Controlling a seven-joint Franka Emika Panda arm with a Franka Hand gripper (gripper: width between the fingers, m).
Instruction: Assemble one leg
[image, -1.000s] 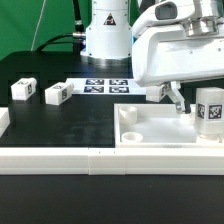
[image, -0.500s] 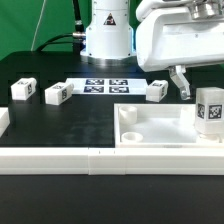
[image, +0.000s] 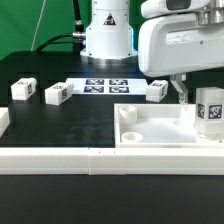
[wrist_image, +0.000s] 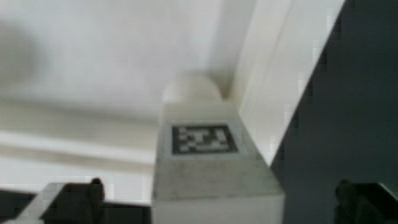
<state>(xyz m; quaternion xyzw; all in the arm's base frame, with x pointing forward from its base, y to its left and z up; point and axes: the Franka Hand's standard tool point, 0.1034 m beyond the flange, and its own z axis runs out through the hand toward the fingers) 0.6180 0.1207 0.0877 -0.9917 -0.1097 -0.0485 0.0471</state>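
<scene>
Standing nearest: rail (image: 60, 160), a long white bar across the front of the bench (image: 60, 125)
Behind it: tray (image: 160, 122), white and square, with two round corner holes open on the exterior view's left side
Task's thing: leg (image: 208, 110), upright at the tray's side on the exterior view's right, tag facing the camera; its foot is hidden behind the tray's rim, so how deep it sits cannot be told
Jaws: apart and holding nothing; in the wrist view a dark fingertip (wrist_image: 75, 198) shows on each side of the leg, with a gap on both sides and no touch
Arm: its white body (image: 185, 40) hangs above the leg, one finger showing just beside the post
Spare legs (image: 57, 94): three lie loose on the bench, one just behind the tray and two well apart toward the exterior view's left
Marker board (image: 105, 86): flat on the bench beyond them
Base (image: 107, 30): farthest back, against the green backdrop
Done, as I judge it: one leg has been carried to the tray and stood on end at its place
Left, as I judge it: closing on the post and seating or twisting it home, since nothing here shows it is fixed
</scene>
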